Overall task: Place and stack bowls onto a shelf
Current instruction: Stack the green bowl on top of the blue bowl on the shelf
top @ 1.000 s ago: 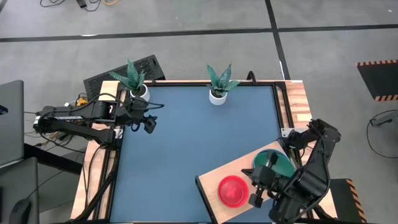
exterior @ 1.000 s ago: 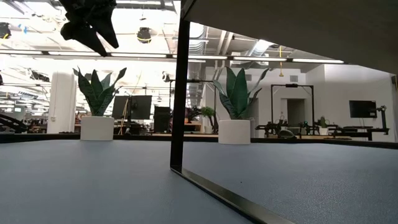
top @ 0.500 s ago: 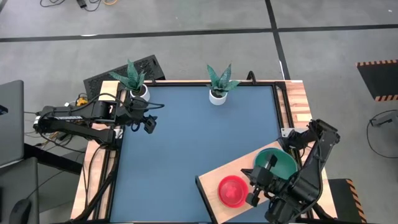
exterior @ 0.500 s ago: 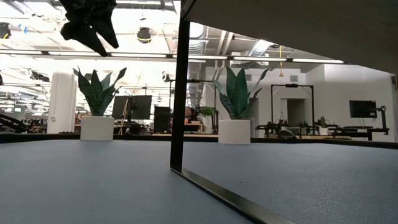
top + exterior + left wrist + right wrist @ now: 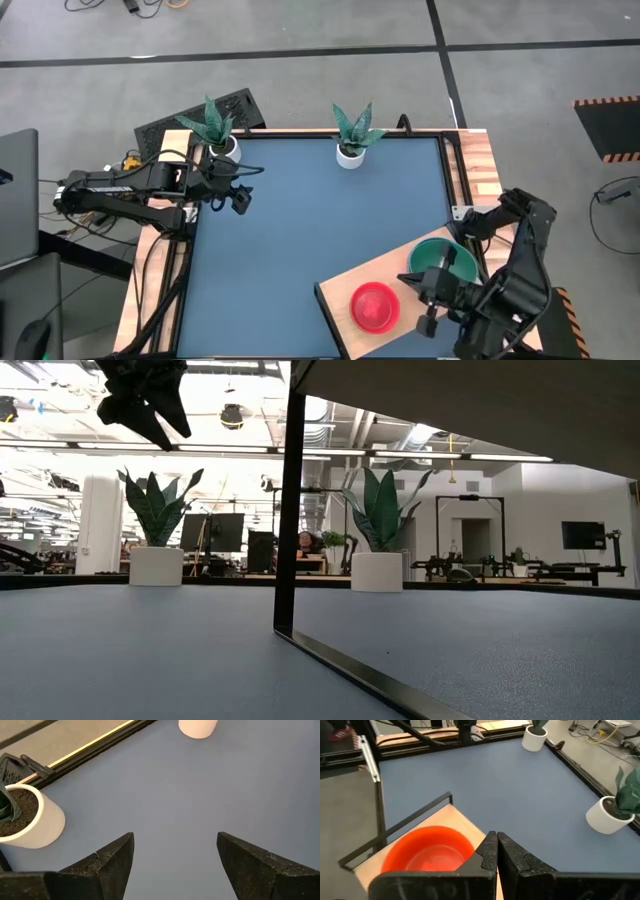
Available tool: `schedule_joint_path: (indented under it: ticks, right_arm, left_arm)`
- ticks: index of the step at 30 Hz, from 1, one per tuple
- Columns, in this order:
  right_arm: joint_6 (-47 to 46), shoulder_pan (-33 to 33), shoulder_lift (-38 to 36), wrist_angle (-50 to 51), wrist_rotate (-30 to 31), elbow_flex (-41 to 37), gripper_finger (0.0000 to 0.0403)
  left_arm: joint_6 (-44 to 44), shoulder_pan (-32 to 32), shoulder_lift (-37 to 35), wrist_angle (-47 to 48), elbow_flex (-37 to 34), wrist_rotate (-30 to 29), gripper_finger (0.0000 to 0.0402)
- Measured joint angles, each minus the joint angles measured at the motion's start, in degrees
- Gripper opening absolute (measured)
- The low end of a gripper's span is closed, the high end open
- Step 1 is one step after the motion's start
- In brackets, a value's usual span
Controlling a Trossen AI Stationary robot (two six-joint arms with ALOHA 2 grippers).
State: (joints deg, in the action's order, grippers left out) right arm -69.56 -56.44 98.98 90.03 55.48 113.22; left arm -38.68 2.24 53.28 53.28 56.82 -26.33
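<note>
The shelf [image 5: 345,282], a pale wood board on dark legs, stands at the table's near right. A red bowl [image 5: 375,306] and a dark green bowl [image 5: 447,262] sit on it side by side, each resting on its base. My right gripper [image 5: 418,290] hovers shut above the shelf between the two bowls. In the right wrist view its shut fingers [image 5: 496,849] stand beside the red bowl [image 5: 427,852]. My left gripper [image 5: 240,200] waits open at the table's far left, above the mat [image 5: 175,815].
Two white plant pots [image 5: 350,155] [image 5: 226,146] stand along the far edge. Wooden rails [image 5: 478,165] line the table's sides. In the low view the shelf's dark leg [image 5: 290,510] rises mid-picture, with open blue mat [image 5: 300,230] to its left.
My right gripper has barely moved, still shut. It still covers part of the dark green bowl, but more of that bowl shows. Both bowls stay where they were on the shelf.
</note>
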Motion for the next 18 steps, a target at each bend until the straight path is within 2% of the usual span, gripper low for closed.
schedule_joint_path:
  ticks: [6, 10, 15, 18]
  right_arm:
    - [-2.73, -2.28, 0.07, -0.01, 0.16, -0.14, 0.0022]
    - [-5.54, -3.97, -0.05, -0.03, 2.05, -0.14, 0.0022]
    - [-6.19, -4.65, -0.16, -0.06, 12.22, 0.03, 0.0026]
    - [-6.71, -3.85, -1.35, -0.21, 16.93, 0.03, 0.0025]
  left_arm:
    - [-1.82, 0.00, 0.00, -0.07, 0.00, 0.19, 0.0269]
    - [-3.94, 0.00, 0.00, -3.12, 0.00, 4.91, 0.0269]
    - [-1.25, -0.09, 0.22, -19.43, -0.01, 19.90, 0.0269]
    - [-0.57, -1.34, 1.61, -31.55, 0.00, 24.05, 0.0269]
